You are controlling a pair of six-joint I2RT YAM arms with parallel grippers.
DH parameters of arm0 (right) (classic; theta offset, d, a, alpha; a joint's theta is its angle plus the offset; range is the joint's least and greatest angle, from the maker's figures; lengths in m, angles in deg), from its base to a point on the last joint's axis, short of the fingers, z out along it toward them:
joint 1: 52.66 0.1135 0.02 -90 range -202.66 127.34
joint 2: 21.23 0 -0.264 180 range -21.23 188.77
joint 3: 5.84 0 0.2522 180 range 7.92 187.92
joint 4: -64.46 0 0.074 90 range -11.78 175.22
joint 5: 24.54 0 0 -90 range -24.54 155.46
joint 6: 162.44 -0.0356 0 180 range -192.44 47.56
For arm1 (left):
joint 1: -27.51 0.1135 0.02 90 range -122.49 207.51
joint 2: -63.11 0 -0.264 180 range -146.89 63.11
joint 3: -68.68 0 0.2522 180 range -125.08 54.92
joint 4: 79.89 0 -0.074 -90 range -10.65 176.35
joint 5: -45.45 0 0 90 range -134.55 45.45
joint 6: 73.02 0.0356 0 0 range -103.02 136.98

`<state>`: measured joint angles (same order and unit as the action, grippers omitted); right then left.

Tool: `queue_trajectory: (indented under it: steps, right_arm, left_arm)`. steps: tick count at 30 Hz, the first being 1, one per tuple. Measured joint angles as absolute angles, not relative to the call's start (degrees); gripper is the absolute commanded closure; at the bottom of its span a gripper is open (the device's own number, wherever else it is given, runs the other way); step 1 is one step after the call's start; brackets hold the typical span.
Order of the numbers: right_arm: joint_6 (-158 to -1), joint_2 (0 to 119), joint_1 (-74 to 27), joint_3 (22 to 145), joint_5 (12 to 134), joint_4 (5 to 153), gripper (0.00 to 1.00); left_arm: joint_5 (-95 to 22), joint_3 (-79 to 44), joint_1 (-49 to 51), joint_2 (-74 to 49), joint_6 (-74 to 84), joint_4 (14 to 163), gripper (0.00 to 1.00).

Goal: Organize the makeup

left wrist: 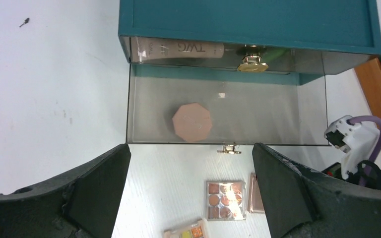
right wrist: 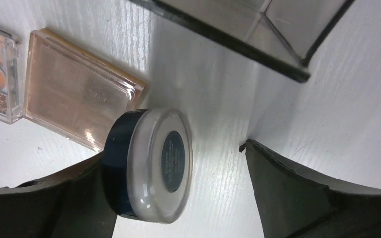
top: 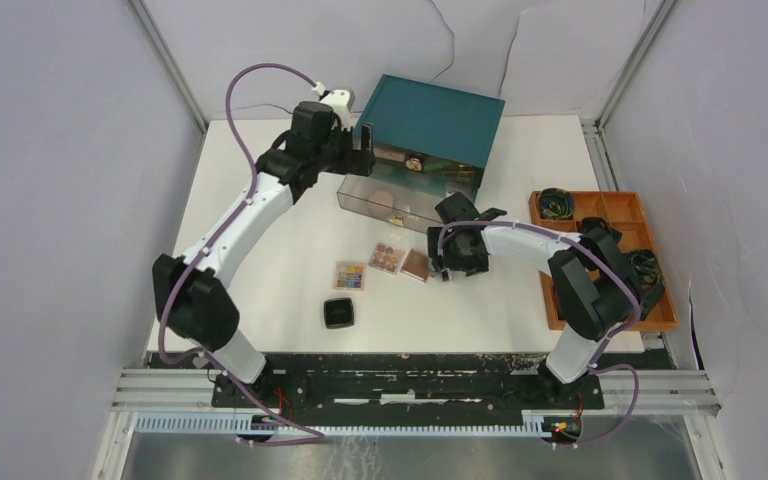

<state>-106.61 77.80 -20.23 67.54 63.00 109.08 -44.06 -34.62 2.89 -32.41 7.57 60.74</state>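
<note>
A: Nearest: dark blue round compact (right wrist: 149,166), tipped on edge on the counter (right wrist: 357,114), against one finger of the right hand (right wrist: 174,153). Hand spread, nothing pinched.
B: Left hand (left wrist: 191,146)?
A: Spread too, above the clear drawer (left wrist: 278,119); pink octagonal compact (left wrist: 192,122) inside. Palettes (top: 387,258) at right hand's 9 o'clock, black square compact (top: 338,313) at 8.

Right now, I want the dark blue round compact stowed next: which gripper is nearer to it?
Right. The right gripper straddles the dark blue round compact, tilted against one finger. The left gripper hovers away at the clear drawer holding the pink octagonal compact.
</note>
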Motion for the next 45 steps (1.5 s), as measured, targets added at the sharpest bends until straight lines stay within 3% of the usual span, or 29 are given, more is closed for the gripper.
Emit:
queue_trajectory:
  steps: [5, 7, 12, 14, 24, 29, 36, 45]
  right_arm:
    - [-106.5, 77.6, -19.5, 67.1, 60.8, 109.3, 0.23]
    - [-106.5, 77.6, -19.5, 67.0, 60.2, 109.5, 0.37]
    - [-106.4, 77.4, -19.6, 66.4, 59.1, 110.5, 0.86]
    - [-106.5, 77.2, -19.7, 66.3, 58.8, 110.7, 0.94]
    - [-105.2, 71.0, -19.4, 67.9, 58.0, 121.7, 0.95]
    - [-102.7, 67.9, -19.4, 85.1, 56.0, 130.3, 0.95]
    - [-98.9, 79.8, -19.4, 109.4, 53.4, 132.0, 0.95]
    - [-97.0, 97.0, -19.9, 115.0, 53.5, 133.4, 0.95]
  left_arm:
    - [-44.5, -28.7, 2.9, -25.8, 7.5, 60.7, 0.01]
    - [-44.5, -26.6, 2.9, -25.2, 7.5, 60.7, 0.01]
    - [-44.6, -22.8, 2.9, -24.8, 7.5, 60.1, 0.01]
    - [-44.7, -21.8, 2.9, -24.5, 7.5, 59.8, 0.0]
    - [-44.5, -17.6, 2.9, -19.7, 7.5, 59.0, 0.01]
    - [-42.5, -11.5, 2.9, -13.4, 7.4, 58.9, 0.05]
    - [-40.8, 1.3, 1.7, -5.8, 3.3, 59.0, 0.07]
    - [-43.0, 9.2, -5.0, -1.4, -2.3, 59.1, 0.06]
